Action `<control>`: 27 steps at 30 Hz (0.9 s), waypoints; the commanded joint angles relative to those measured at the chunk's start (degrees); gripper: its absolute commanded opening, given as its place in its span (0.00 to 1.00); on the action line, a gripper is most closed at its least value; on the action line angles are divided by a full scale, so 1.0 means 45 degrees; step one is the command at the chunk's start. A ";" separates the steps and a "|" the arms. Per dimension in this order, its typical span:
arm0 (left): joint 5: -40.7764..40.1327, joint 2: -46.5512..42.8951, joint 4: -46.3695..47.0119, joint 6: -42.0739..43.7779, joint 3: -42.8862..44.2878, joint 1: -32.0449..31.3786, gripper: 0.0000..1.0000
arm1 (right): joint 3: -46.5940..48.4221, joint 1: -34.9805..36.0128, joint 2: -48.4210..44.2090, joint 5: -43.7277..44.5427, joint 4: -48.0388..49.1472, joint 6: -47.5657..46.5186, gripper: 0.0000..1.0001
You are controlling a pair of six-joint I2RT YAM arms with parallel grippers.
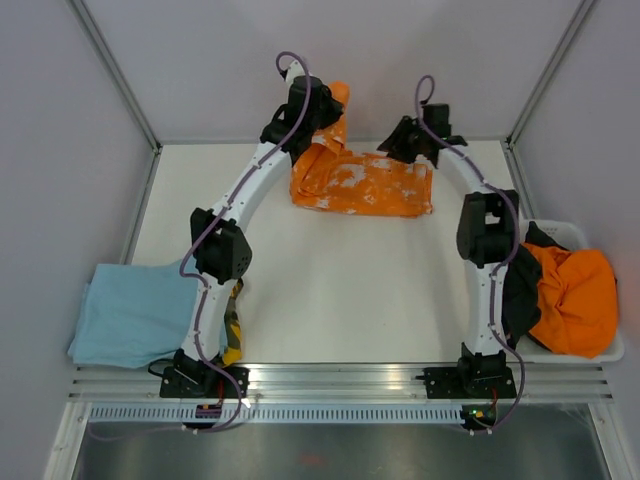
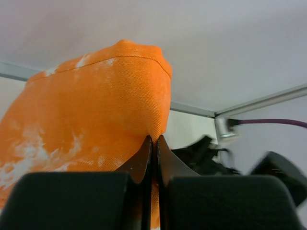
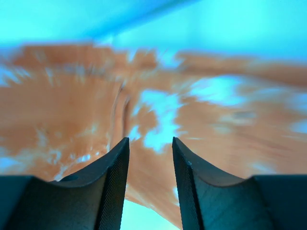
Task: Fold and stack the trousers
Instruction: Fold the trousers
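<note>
The trousers (image 1: 365,185), bright orange with white blotches, lie partly folded at the far middle of the table. One end is lifted off the table at the back left, and my left gripper (image 1: 318,122) is shut on it. In the left wrist view the fabric (image 2: 86,105) rises above the shut gripper (image 2: 153,140), pinched between its tips. My right gripper (image 1: 405,148) hovers at the trousers' right end. In the right wrist view it (image 3: 150,141) stands open just above the blurred fabric (image 3: 216,120), with nothing pinched.
A folded light blue cloth (image 1: 130,315) lies at the near left, with a small camouflage-patterned piece (image 1: 233,325) beside the left arm. A white bin (image 1: 600,355) at the right edge holds a plain orange garment (image 1: 575,300) and a black one (image 1: 520,290).
</note>
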 commanded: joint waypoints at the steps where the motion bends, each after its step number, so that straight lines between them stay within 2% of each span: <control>1: -0.0856 0.0710 0.3145 -0.0966 0.0681 -0.0732 0.02 | -0.0409 -0.1770 -0.2747 0.1348 -0.1762 -0.1249 0.48; 5: -0.1852 0.1357 0.4767 -0.0832 0.0681 -0.1862 0.02 | -0.1561 -0.3584 -0.3746 0.1687 -0.2761 -0.1623 0.50; 8: -0.2498 0.2018 0.5552 -0.0752 0.0700 -0.2585 0.02 | -0.2499 -0.4232 -0.4469 0.1666 -0.2684 -0.1758 0.50; 23: -0.2049 0.3915 0.5710 -0.2157 0.0662 -0.4092 0.02 | -0.3536 -0.5054 -0.4861 0.0867 -0.2626 -0.2267 0.50; 27: -0.2284 0.4754 0.5983 -0.2353 0.1458 -0.4327 0.02 | -0.3556 -0.5133 -0.4861 0.0592 -0.2509 -0.2247 0.49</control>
